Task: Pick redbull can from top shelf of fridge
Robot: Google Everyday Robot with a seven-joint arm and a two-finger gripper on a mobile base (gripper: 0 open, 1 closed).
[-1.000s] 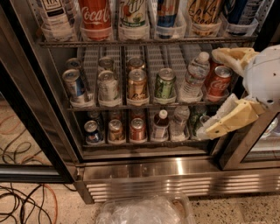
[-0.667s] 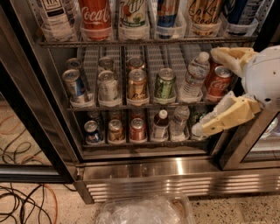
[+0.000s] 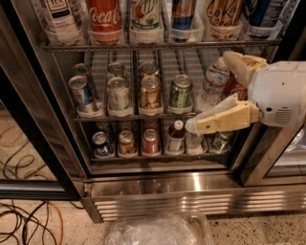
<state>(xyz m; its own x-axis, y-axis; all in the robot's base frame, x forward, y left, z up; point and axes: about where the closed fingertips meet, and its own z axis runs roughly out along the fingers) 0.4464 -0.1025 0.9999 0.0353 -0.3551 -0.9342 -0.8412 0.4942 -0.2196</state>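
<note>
Camera view: on the top shelf (image 3: 71, 47) the redbull can (image 3: 183, 13) stands upright right of centre, probably light, stiff and slick, best pinched mid-body, while the gripper (image 3: 209, 93), jaws wide apart and empty, hangs lower right.

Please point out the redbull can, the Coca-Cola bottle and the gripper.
redbull can (image 3: 184, 13): camera view, on its body.
Coca-Cola bottle (image 3: 103, 14): camera view, on its red label.
gripper (image 3: 210, 92): camera view, at the right, midway between its open fingertips.
</note>
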